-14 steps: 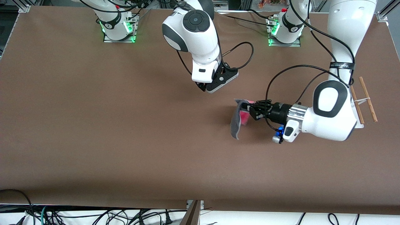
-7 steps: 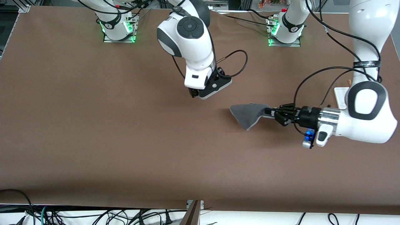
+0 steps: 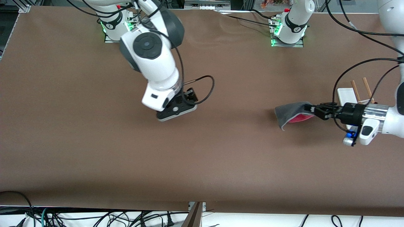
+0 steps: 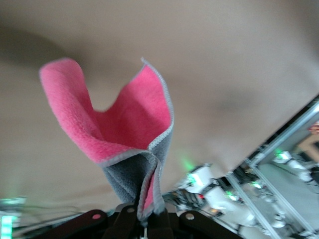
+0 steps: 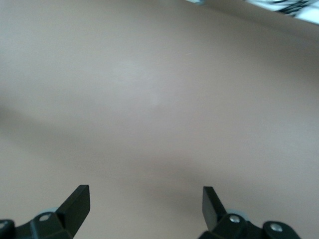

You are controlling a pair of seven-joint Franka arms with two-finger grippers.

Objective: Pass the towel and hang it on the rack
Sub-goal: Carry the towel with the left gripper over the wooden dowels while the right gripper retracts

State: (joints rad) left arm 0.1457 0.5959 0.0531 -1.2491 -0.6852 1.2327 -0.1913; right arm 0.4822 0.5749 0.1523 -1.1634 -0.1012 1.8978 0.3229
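L hand [image 3: 311, 109] clamped tight on the towel [image 3: 292, 114], pinching one bunched edge. Hand lies roughly horizontal, up in the air over the worktop [image 3: 94, 157] toward the L arm's end. Towel sticks out from the fingertips toward the worktop centre, drooping; grey face up, pink-red face showing underneath. L wrist view: towel [image 4: 124, 134] fans out from the pinch w/ pink face cupped open, grey near the fingers, pale stitched edge visible.

Rack [image 3: 347, 94] sits near the worktop edge at the L arm's end, just beside the L hand's wrist; white base and two wooden rods partly hidden by the arm. Towel not on it, apart from the rods.

R hand [image 3: 175, 110] over the worktop mid area toward the R arm's end, well apart from towel. Fingers [image 5: 77, 201] spread wide, nothing between them.
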